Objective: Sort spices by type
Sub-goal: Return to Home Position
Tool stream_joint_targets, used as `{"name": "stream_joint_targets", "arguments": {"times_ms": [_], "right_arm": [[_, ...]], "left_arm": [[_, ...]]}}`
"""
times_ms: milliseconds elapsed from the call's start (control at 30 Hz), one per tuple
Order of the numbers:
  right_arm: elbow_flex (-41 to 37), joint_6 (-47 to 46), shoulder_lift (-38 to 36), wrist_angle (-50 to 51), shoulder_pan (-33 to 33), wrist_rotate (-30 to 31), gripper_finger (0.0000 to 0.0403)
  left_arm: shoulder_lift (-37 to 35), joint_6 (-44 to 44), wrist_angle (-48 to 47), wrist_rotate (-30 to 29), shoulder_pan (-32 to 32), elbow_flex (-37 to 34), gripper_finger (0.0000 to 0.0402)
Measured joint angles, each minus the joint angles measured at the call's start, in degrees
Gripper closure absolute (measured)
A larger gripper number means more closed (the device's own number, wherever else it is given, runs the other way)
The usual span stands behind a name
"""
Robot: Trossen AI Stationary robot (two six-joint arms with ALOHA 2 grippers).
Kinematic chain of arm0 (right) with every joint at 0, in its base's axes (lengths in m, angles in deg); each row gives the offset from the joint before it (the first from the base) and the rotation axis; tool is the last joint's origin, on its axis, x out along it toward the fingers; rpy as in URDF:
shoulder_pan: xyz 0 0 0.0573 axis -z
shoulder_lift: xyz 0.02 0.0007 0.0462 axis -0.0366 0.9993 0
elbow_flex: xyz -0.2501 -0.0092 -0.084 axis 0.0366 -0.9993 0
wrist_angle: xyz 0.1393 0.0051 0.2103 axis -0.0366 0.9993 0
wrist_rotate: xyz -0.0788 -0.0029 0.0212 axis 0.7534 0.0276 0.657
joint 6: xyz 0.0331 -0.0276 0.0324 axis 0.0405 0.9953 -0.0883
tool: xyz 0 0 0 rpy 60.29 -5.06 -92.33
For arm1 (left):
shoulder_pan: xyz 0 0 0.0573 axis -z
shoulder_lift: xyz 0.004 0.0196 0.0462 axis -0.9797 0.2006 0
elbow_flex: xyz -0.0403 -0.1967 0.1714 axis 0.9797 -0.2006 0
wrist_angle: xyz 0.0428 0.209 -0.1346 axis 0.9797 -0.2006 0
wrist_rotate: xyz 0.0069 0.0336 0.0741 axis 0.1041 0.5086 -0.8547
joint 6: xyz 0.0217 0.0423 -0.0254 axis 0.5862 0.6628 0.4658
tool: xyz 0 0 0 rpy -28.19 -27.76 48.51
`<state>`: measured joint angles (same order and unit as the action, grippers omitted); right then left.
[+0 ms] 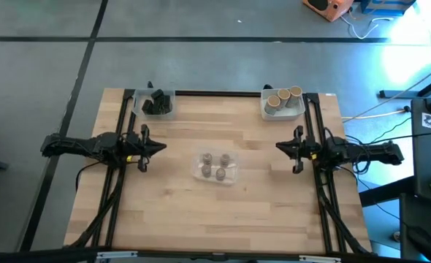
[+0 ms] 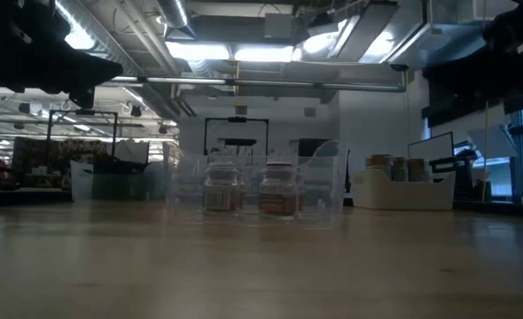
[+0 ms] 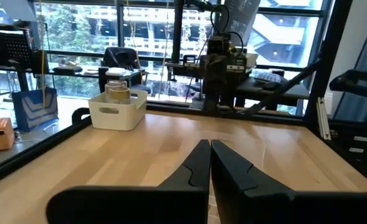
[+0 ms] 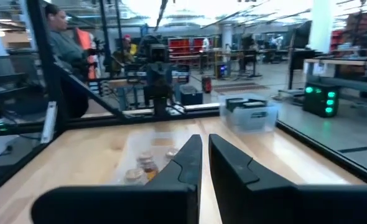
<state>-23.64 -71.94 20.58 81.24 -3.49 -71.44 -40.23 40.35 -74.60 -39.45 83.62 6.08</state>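
Observation:
In the high view the spices sit in three trays. Several small grey-brown jars (image 1: pixel 215 167) stand in a clear tray (image 1: pixel 198 174) at the table's middle. The dark blocky ones (image 1: pixel 157 101) fill a clear tray at the far left. Tan cylinders (image 1: pixel 283 97) stand in a white tray (image 1: pixel 268 112) at the far right. My left gripper (image 1: pixel 162 146) hovers shut, left of the jars. My right gripper (image 1: pixel 278 146) hovers shut on their right. Each points at the middle. The left wrist view shows the tan cylinders (image 3: pixel 117 91); the right wrist view shows the jars (image 4: pixel 145 165) and dark blocks (image 4: pixel 248 104).
Black rails (image 1: pixel 223 93) run along the table's far, left and right edges. Bare wood lies between the centre tray and each gripper, and toward the near edge. A person (image 4: pixel 62 38) stands in the room beyond the table in the right wrist view.

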Motion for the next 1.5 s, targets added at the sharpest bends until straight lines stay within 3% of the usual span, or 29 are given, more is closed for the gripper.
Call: {"name": "stream_joint_targets", "arguments": {"times_ms": [100, 333, 1500], "right_arm": [[0.2, 0.0, -1.9, 3.6, 0.0, -0.2, 0.0371], [1.3, -1.6, -1.9, 8.7, 0.0, -7.2, 0.0371], [1.2, -1.7, -1.9, 7.5, 0.0, -7.4, 0.0371]], "left_arm": [[0.0, -0.1, -0.1, 0.8, 0.0, 0.0, 0.04], [0.0, 0.2, -0.1, 3.8, 0.0, 0.0, 0.04], [0.2, -0.1, -0.8, 5.2, 0.0, 0.0, 0.04]]}}
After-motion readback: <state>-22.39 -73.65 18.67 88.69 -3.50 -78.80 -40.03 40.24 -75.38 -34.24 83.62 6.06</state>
